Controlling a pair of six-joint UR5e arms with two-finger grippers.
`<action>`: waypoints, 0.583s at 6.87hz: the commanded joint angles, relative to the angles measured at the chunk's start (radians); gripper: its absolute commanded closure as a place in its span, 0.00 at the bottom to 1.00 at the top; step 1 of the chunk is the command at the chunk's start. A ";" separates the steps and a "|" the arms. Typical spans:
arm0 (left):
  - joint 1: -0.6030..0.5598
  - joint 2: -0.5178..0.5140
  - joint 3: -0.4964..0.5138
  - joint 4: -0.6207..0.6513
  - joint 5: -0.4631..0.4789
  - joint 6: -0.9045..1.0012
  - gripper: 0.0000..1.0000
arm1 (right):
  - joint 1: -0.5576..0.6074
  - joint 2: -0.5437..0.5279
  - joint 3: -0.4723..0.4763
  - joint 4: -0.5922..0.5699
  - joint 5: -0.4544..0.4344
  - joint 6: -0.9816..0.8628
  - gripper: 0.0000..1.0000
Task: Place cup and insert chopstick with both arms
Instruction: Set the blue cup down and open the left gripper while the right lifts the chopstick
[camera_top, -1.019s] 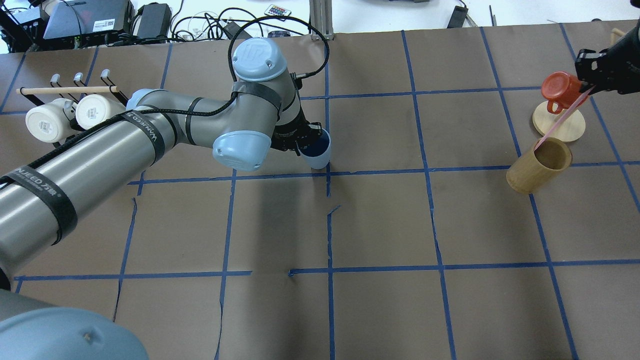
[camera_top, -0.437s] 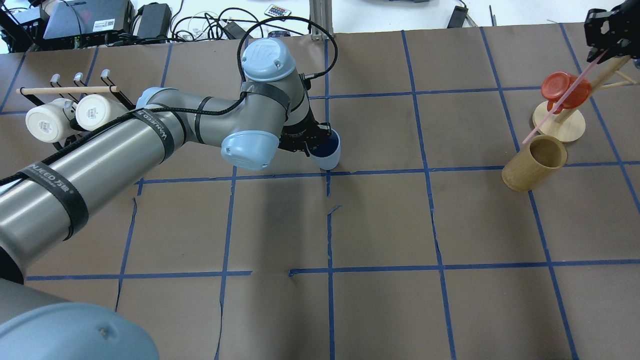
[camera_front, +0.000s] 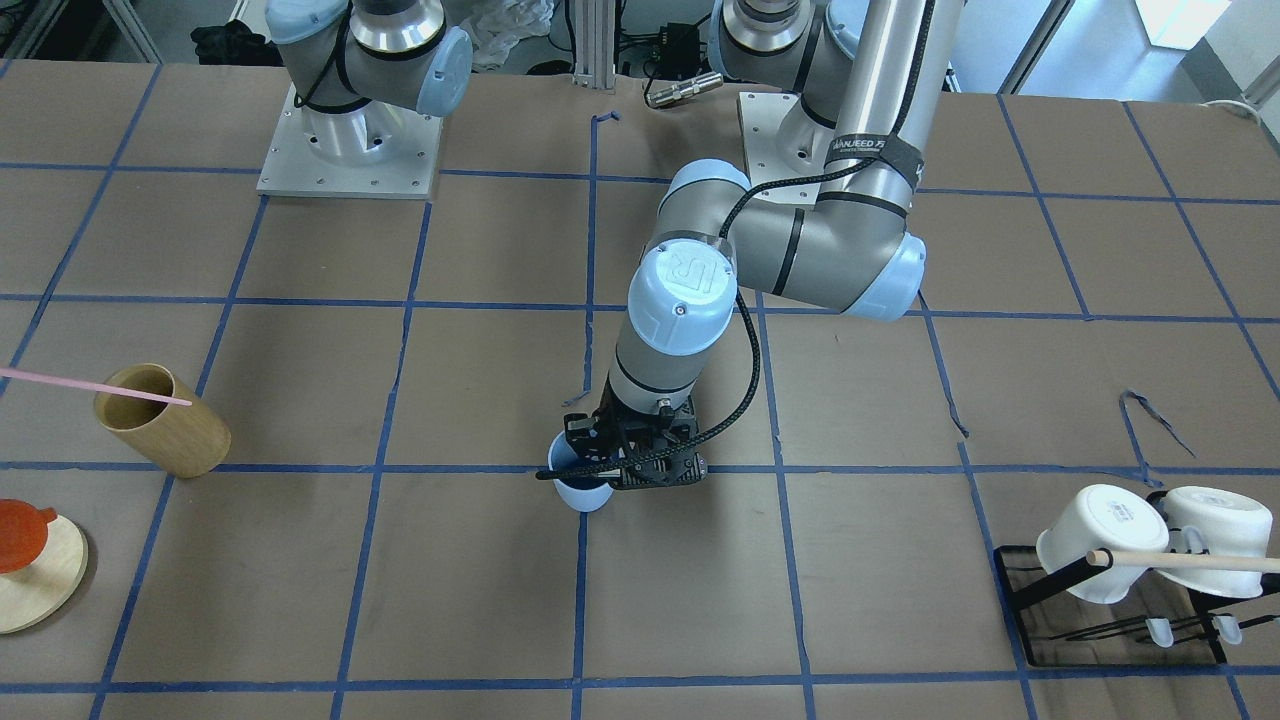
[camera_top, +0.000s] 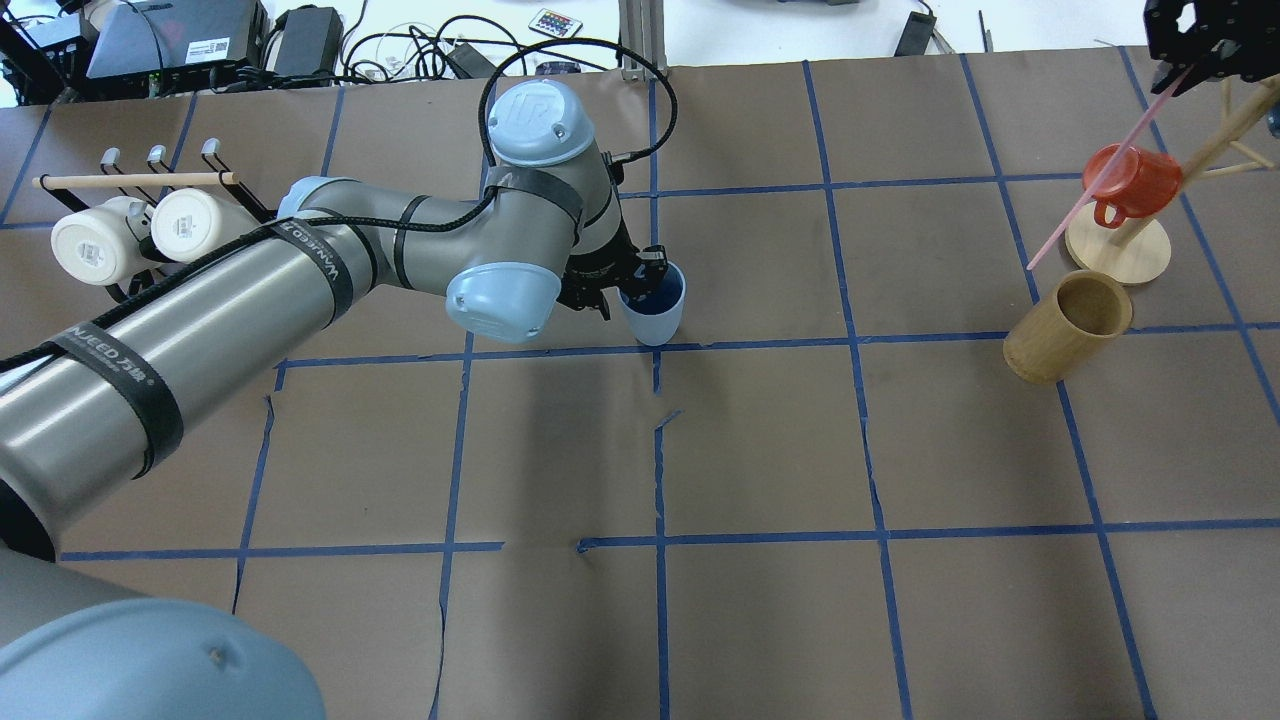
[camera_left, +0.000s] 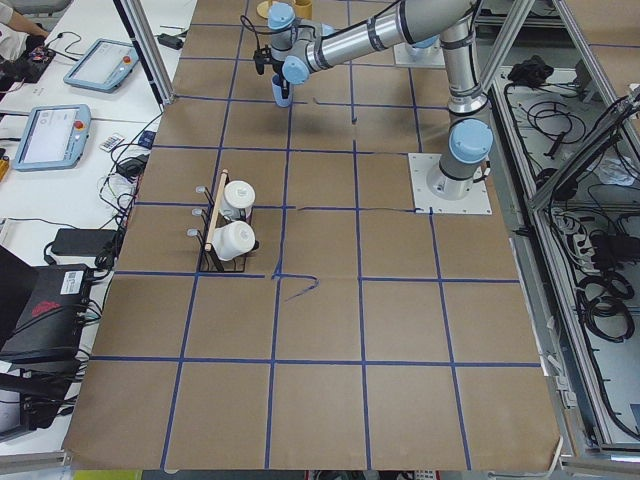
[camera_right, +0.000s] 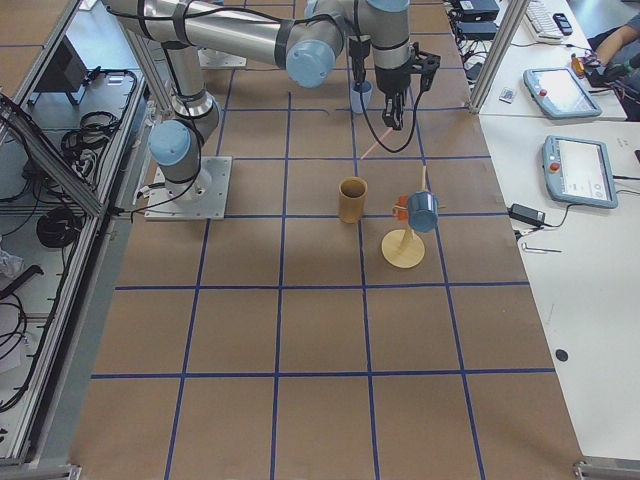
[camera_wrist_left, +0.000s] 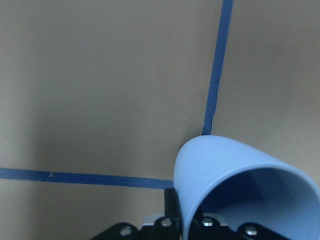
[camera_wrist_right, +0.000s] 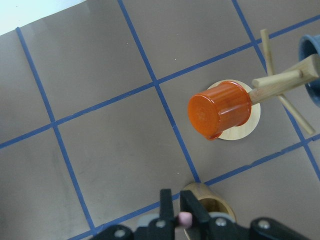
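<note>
The light blue cup (camera_top: 655, 310) is at the table's middle, next to a tape crossing. My left gripper (camera_top: 632, 284) is opening at its rim, one finger inside and one outside. The cup also shows in the front view (camera_front: 578, 488) and fills the lower right of the left wrist view (camera_wrist_left: 220, 160), slightly tilted. I cannot tell whether it touches the table. My right gripper (camera_top: 1192, 48) at the far right is shut on the top of the pink chopstick (camera_top: 1100, 170). The stick slants down, its tip just above and beside the wooden holder (camera_top: 1070, 325). The right wrist view shows its pink end (camera_wrist_right: 185, 218) between the fingers.
An orange mug (camera_top: 1130, 180) hangs on a wooden mug tree with a round base (camera_top: 1130, 255) right behind the holder. Two white mugs (camera_top: 130, 235) sit on a black rack with a pale wooden rod at the far left. Cables lie beyond the table's back edge.
My right gripper has risen and moved back, and the chopstick's tip has come out of the wooden holder. My left gripper has carried the cup a little to the right.
</note>
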 joint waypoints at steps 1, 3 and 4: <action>0.018 0.033 0.113 -0.119 0.008 0.027 0.15 | 0.088 0.003 -0.012 0.005 -0.001 0.110 0.93; 0.183 0.107 0.261 -0.440 0.046 0.355 0.15 | 0.247 0.027 -0.008 -0.010 -0.054 0.352 0.93; 0.266 0.156 0.240 -0.509 0.051 0.500 0.16 | 0.352 0.052 -0.009 -0.056 -0.139 0.438 0.93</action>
